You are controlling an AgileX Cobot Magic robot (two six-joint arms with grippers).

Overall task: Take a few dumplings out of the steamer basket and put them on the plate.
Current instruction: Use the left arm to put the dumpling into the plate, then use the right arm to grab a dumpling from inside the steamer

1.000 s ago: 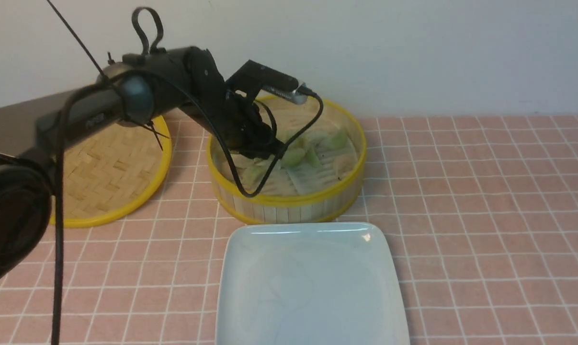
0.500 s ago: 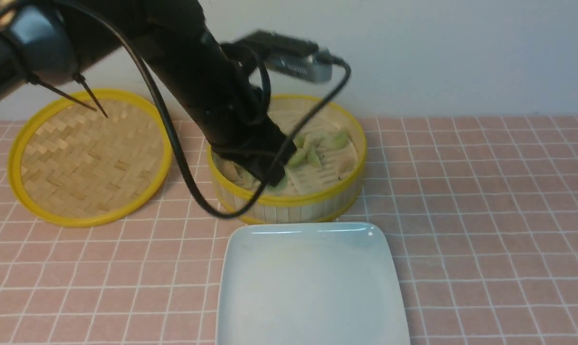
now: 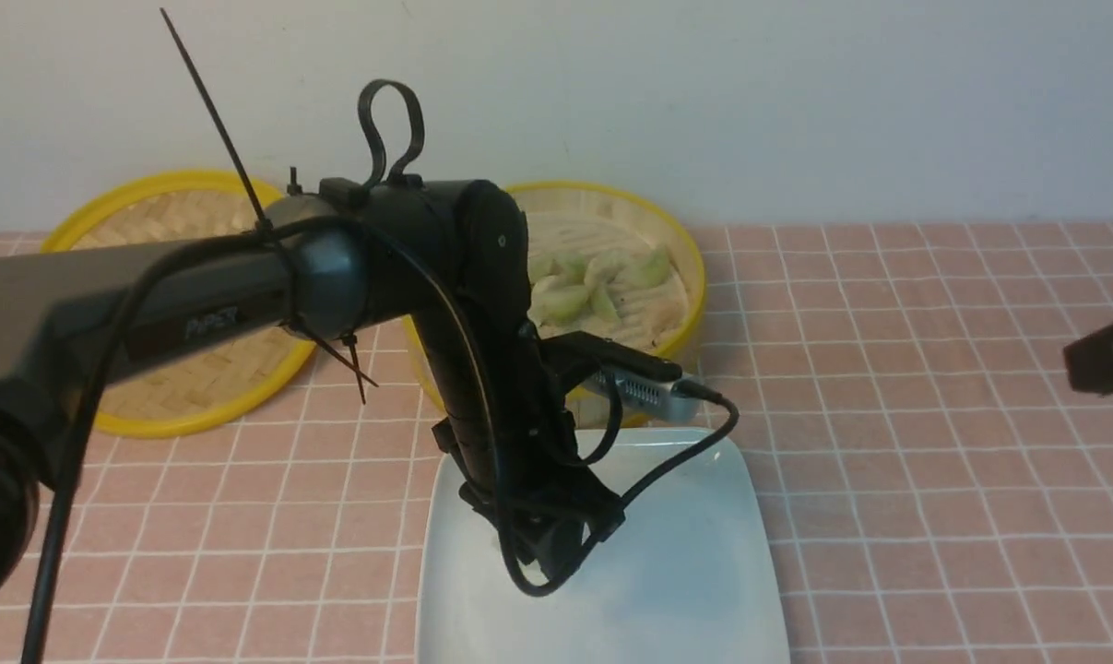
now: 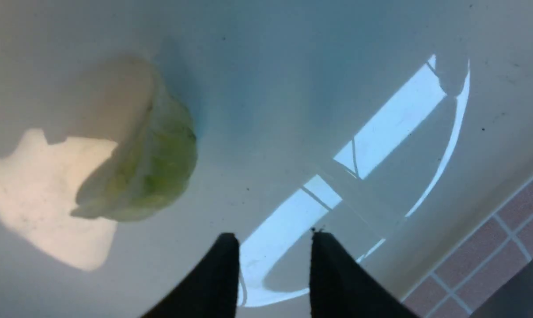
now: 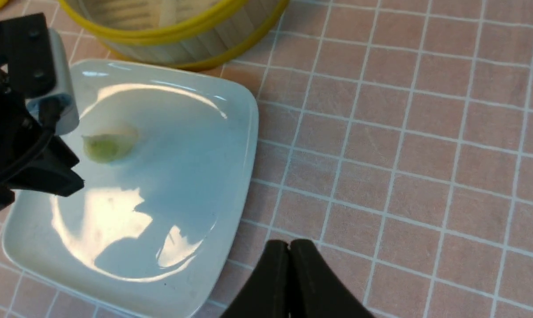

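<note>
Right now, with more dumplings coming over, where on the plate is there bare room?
The plate is bare from the dumpling to its right rim, and along its near edge. Crowded: its left side, where the left hand hovers.

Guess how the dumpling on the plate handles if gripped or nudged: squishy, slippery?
Probably soft: the dumpling looks translucent and slumped, so a hard squeeze may tear it. Likely slides if pushed, since the plate is glossy. Looks light; unlikely to roll, lying flat.
</note>
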